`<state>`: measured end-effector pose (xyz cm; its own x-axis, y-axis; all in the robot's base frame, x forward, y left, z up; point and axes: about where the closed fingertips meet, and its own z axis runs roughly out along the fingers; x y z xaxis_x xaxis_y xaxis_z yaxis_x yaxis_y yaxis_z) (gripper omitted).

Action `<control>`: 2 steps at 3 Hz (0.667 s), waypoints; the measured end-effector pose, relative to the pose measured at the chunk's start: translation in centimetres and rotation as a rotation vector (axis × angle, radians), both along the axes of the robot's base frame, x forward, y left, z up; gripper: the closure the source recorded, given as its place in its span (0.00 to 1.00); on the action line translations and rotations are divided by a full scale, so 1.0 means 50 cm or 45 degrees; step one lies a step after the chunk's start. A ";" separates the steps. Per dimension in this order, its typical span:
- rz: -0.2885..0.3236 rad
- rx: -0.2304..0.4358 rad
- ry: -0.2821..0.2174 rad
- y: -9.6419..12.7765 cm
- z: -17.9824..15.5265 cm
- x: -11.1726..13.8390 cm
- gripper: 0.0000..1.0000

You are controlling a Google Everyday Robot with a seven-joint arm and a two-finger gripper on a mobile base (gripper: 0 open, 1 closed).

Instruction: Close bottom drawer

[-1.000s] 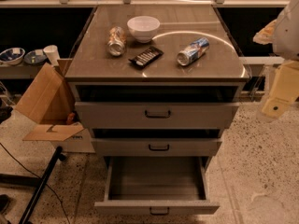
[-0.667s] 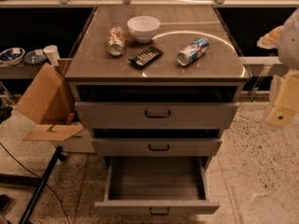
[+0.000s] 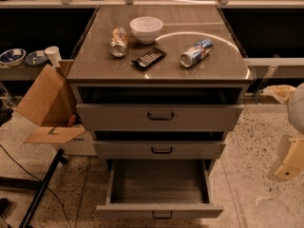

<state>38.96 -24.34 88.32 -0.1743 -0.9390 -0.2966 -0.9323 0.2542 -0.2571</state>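
Note:
The grey cabinet has three drawers. The bottom drawer is pulled far out, with its plain grey inside showing and a small black bar handle on its low front panel. The middle drawer and the top drawer stick out only a little. My gripper, a cream-coloured part, hangs at the right edge of the view, to the right of the cabinet at about the height of the middle drawer. It touches nothing.
On the cabinet top lie a white bowl, two cans and a black-wrapped snack bar. An open cardboard box stands at the left. A black stand leg crosses the speckled floor at lower left.
My gripper has moved down along the right edge, from the height of the cabinet top to about the middle drawer. The drawers have not moved.

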 end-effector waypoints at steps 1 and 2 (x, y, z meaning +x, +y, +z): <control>-0.001 0.098 0.013 -0.036 -0.136 -0.005 0.00; -0.014 0.209 0.010 -0.082 -0.269 0.001 0.00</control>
